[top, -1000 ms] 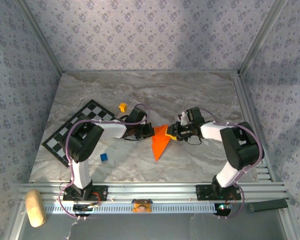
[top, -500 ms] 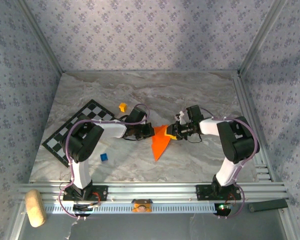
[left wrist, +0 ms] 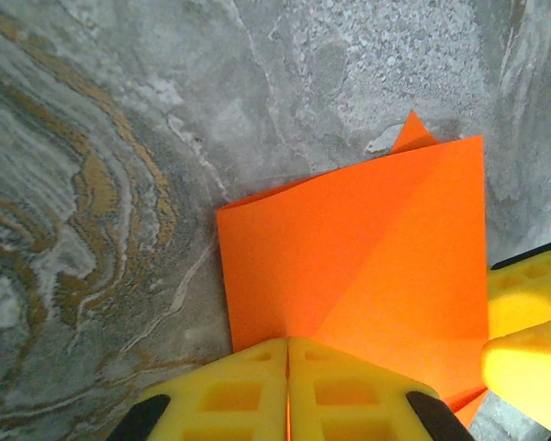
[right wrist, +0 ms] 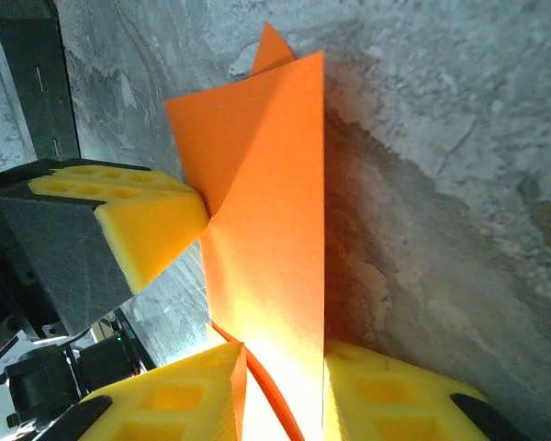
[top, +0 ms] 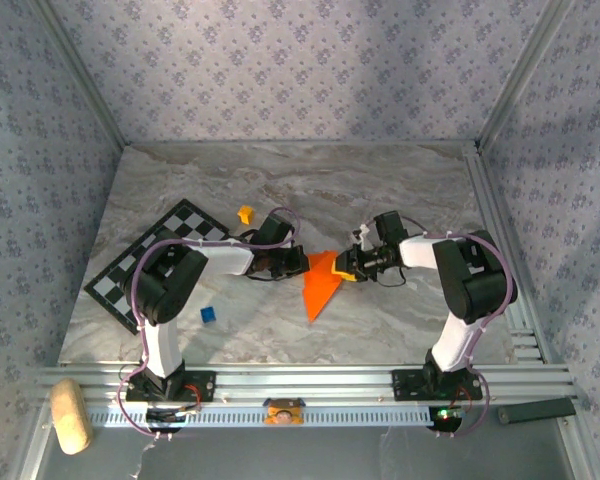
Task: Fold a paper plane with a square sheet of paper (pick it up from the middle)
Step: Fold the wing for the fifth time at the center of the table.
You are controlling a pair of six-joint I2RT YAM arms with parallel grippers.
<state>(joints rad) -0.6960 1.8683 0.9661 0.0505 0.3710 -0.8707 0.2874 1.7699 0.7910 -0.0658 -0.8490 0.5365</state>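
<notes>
The square sheet of paper (top: pixel 320 285) is bright orange and folded into a pointed shape, its tip aimed at the near edge of the table. It is held up between both arms at mid-table. My left gripper (top: pixel 302 262) is shut on its left edge; in the left wrist view the fingertips (left wrist: pixel 287 340) meet with a sliver of the orange paper (left wrist: pixel 367 239) between them. My right gripper (top: pixel 342 268) grips from the right. In the right wrist view its fingers (right wrist: pixel 280 347) stand a little apart, with layers of the folded paper (right wrist: pixel 266 184) touching both.
A black-and-white checkered board (top: pixel 165 255) lies at the left. A small yellow-orange cube (top: pixel 245 214) sits behind the left gripper and a small blue cube (top: pixel 209 314) lies near the left arm. Patterned walls enclose the marble table (top: pixel 380 190).
The right arm's elbow has swung slightly back and its gripper has edged a little down. The paper and the left arm have hardly moved.
</notes>
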